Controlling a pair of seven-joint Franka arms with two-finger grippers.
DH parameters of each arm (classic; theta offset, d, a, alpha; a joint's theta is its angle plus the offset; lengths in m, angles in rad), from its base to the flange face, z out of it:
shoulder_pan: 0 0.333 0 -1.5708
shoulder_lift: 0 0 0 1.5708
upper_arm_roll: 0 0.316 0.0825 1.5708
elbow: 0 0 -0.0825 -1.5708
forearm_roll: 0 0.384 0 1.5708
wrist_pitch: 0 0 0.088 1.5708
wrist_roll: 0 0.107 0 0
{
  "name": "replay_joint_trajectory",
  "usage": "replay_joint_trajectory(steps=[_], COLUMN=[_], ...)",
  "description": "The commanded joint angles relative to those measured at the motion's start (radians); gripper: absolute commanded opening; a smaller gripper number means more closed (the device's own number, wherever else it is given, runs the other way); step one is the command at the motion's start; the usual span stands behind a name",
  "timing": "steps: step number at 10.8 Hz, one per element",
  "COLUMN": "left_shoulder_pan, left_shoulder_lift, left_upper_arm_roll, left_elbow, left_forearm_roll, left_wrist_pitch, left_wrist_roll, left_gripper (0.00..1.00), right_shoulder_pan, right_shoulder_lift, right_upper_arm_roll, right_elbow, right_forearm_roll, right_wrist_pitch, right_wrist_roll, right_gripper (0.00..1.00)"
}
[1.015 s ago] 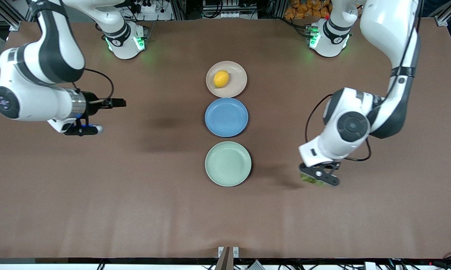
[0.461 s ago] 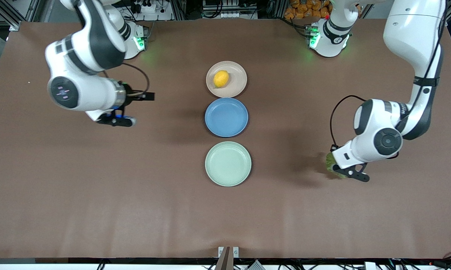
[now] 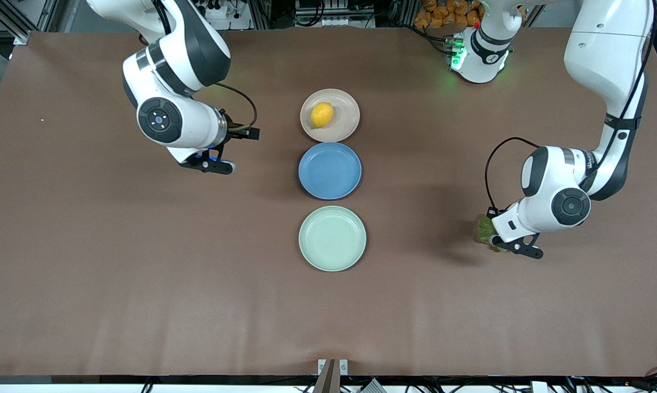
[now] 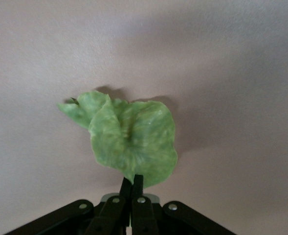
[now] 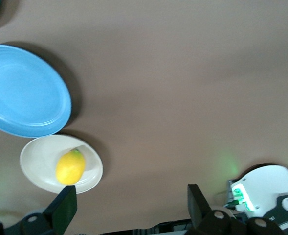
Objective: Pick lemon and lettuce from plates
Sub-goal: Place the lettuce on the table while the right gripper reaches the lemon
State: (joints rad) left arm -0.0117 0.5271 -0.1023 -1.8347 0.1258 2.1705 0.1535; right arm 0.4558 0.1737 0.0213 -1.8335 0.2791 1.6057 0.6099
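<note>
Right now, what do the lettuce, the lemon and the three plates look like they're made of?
The lettuce, pinched in the left hand, looks like soft plastic or rubber: waxy sheen, stiff ruffled edge; likely artificial. The lemon has dimpled matte skin; real or fake, I cannot tell. The beige-pink plate, blue plate and mint green plate look like matte moulded plastic, uniformly coloured and faintly speckled.

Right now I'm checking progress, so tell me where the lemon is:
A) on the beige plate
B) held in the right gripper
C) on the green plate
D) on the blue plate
A: the lemon still lies on the beige plate; the right gripper is open beside the plates.
</note>
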Motion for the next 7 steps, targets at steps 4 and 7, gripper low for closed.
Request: replay_joint_trajectory(steps=[4,7], left_shoulder_pan=[0.015,0.015], left_shoulder_lift=[-0.005,-0.062], left_upper_arm_roll=[-0.011,-0.005], left_elbow=[0.014,0.038], left_forearm_roll=[-0.026,-0.021], left_wrist_pitch=[0.008,-0.017], left_wrist_roll=[0.021,0.020], left_gripper=[1.00,1.00], right_shoulder_pan=[0.182,0.248], right_shoulder_lift=[0.035,0.079], right_upper_arm_roll=[-0.006,-0.006], right_elbow=[-0.003,-0.003], right_forearm_roll=[0.092,0.088], right_wrist_pitch=[0.090,0.143], right_wrist_roll=[0.187,0.283], right_gripper=[1.00,1.00])
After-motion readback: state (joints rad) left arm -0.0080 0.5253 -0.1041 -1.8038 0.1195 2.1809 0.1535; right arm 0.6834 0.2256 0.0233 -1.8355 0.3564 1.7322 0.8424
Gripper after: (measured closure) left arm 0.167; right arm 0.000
